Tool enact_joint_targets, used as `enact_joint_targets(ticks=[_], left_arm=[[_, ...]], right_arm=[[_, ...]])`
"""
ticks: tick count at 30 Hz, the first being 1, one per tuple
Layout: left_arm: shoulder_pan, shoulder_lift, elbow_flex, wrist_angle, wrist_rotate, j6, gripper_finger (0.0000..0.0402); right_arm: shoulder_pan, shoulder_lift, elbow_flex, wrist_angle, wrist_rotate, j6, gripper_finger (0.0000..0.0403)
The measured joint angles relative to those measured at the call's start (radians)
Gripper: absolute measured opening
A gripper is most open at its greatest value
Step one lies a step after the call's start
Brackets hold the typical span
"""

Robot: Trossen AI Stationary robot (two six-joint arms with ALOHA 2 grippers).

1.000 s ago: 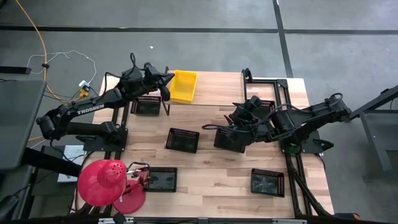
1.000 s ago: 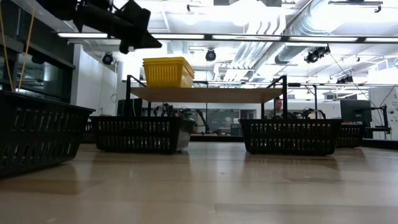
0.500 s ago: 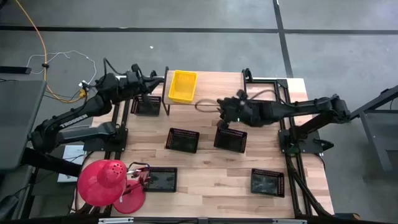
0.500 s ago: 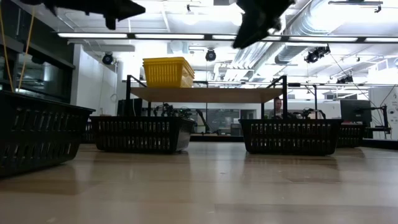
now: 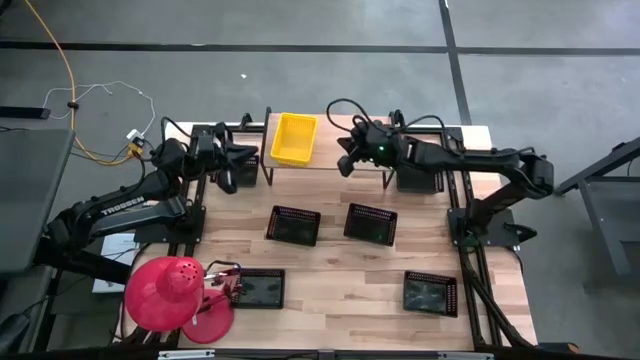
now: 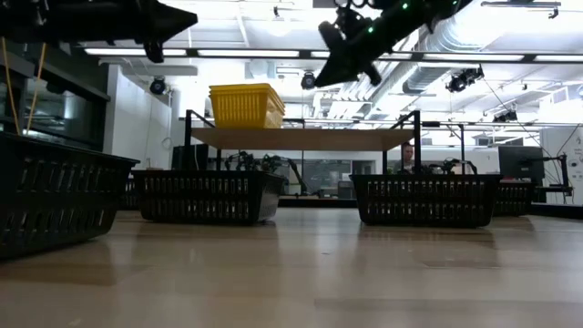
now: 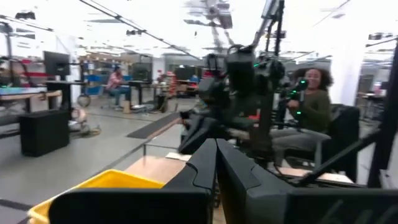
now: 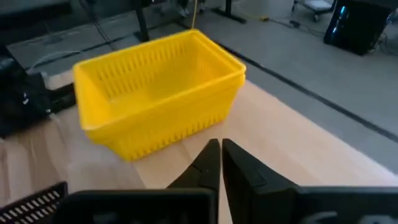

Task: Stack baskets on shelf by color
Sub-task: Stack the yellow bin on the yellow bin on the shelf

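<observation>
From table height, a black basket (image 6: 55, 196) fills the near left edge, and two more black baskets (image 6: 208, 196) (image 6: 426, 199) sit farther back on the tabletop (image 6: 301, 273). Behind them stands the shelf (image 6: 301, 138) with a yellow basket (image 6: 246, 105) at its left end. Both grippers hang above, but this level view does not say how far back they are.

Looking down from above sorts that out. Nearest are two black baskets at the table's front, one (image 5: 262, 289) just beside a red dome (image 5: 165, 292), the other (image 5: 431, 293) toward the right. The two mid-table baskets lie side by side, apart from each other. Beyond them the right gripper (image 5: 345, 163) hovers over the shelf's bare middle, near the yellow basket but not touching it. The left gripper (image 5: 229, 180) waits off the shelf's left end, above another black basket (image 5: 240, 168) beside the shelf leg.

The right wrist view shows that gripper's fingers (image 8: 208, 163) pressed together, empty, pointing at the yellow basket on the board. The left wrist view shows its own fingers (image 7: 233, 171) pressed together too, holding nothing, the yellow rim low in front and the right arm (image 7: 239, 93) beyond.

Past the table, a seated person (image 7: 308, 115) shows in the room.
</observation>
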Motion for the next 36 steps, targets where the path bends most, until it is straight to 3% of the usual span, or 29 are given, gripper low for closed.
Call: enact_joint_targets(ticks=[11,23,36], left_arm=[[-0.031,0.0,0.0,0.033,0.007,-0.01,0.0],[-0.047,0.0,0.0,0.04,0.004,-0.008,0.0],[-0.047,0.001,0.0,0.039,0.004,0.012,0.0]], right_arm=[[-0.029,0.108,0.062,-0.024,-0.017,-0.002,0.0],[-0.034,0.225,0.207,-0.171,-0.004,-0.03,0.0],[-0.069,0.333,0.281,-0.078,-0.012,-0.082,0.0]])
